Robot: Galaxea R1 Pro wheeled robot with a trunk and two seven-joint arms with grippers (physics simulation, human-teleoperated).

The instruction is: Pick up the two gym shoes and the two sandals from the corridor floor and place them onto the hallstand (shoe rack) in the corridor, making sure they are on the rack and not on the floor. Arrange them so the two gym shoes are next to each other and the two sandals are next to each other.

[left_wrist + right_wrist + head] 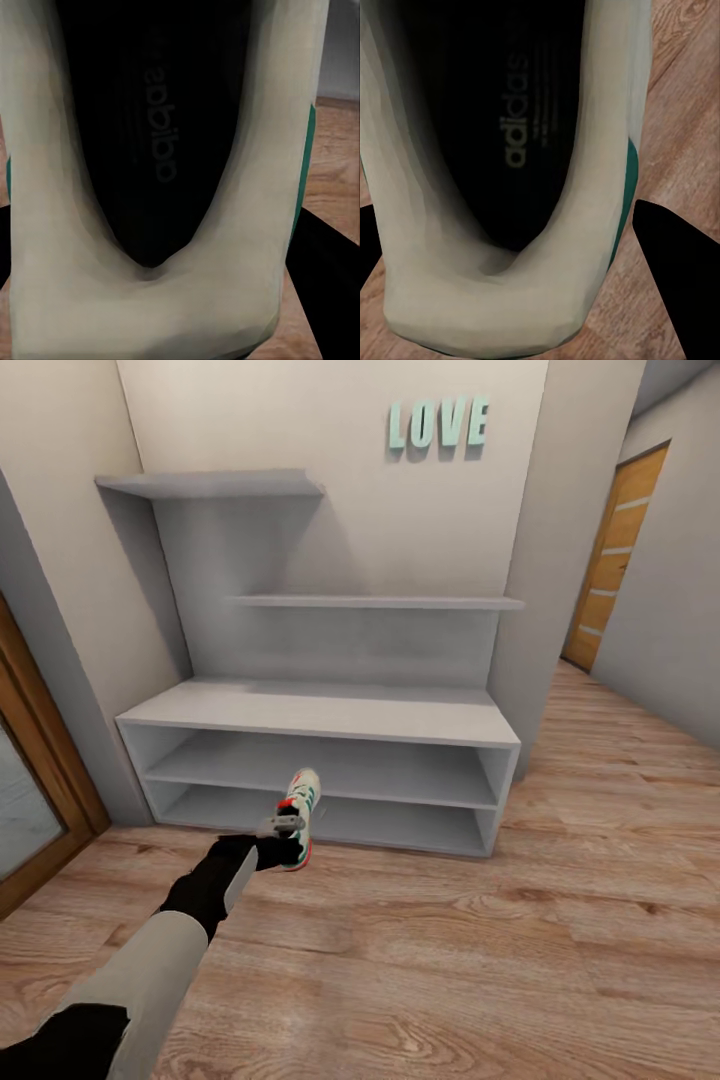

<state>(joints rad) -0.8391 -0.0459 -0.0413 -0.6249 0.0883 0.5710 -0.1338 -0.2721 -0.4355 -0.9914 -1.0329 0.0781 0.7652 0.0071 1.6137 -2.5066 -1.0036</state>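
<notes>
Where wood floor [500, 960] meets hallstand [330, 710] | each arm's fingers hold a sneaker [302, 810]

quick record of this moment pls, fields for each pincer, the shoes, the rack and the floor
left pincer: closed on a gym shoe, held in front of the hallstand's lower shelves
right pincer: dark finger beside a second gym shoe, whose opening faces the camera; grip likely
hallstand: bench top and both open shelves bare
wall shelves: two, bare
corridor floor: wood planks
wall sign: LOVE
door: wooden, down the corridor
</notes>
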